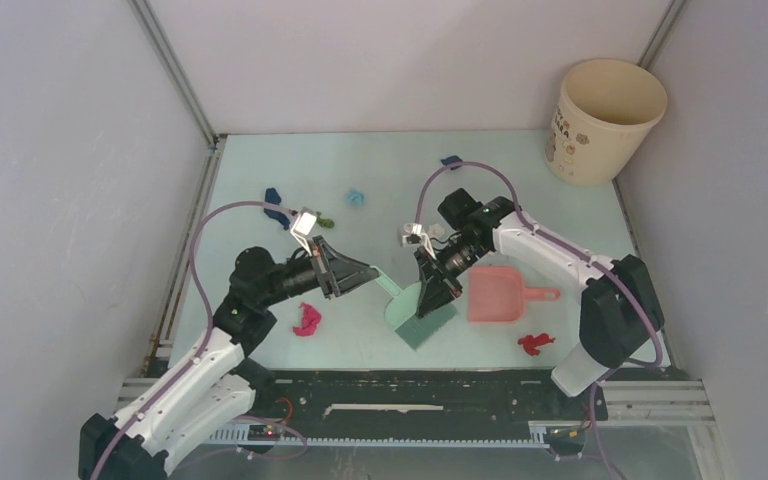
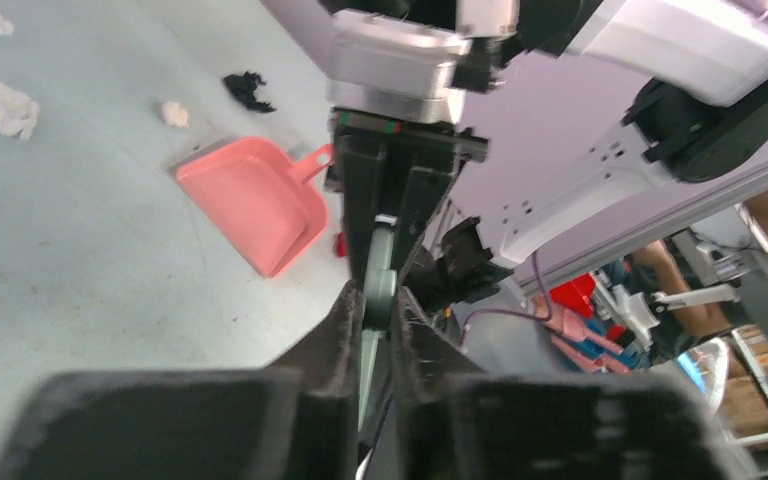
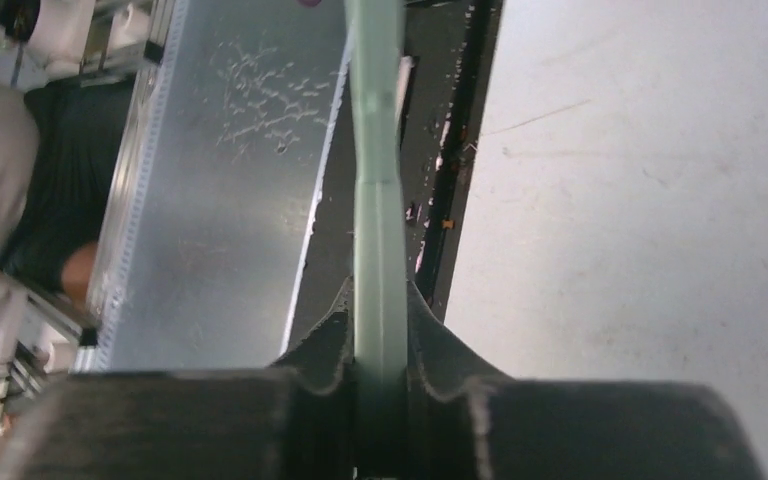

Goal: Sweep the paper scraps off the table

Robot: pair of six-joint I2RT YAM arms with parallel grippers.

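Across the table (image 1: 380, 160) the paper scraps (image 1: 451, 161) are seen scattered and unswept, well apart from one another. At the far left a blue scrap (image 1: 273, 196) is found, and a magenta scrap (image 1: 307, 319) lies just beside the left arm. The left gripper (image 1: 365, 272) is clenched on the thin end of the green hand brush (image 1: 422, 320), with its fingers (image 2: 345, 330) pressed flat against the handle in the left wrist view. A teal scrap (image 1: 356, 197) is seen beyond it, near the middle. The same brush is grasped nearer its head by the right gripper (image 1: 432, 300), whose jaws are shown clamped on the green handle in the right wrist view. The brush is thus held by both arms at once, which is judged to be a handover that gives one arm a firmer sweeping grip. The pink dustpan (image 1: 495, 295) is laid flat just right of the brush, its mouth turned toward the bristles, presumably so that scraps can be pushed in. No scrap is seen inside it. A red scrap (image 1: 533, 343) lies near the front right, and a cream bucket (image 1: 603, 120) is stood at the far-right corner, probably for emptying.
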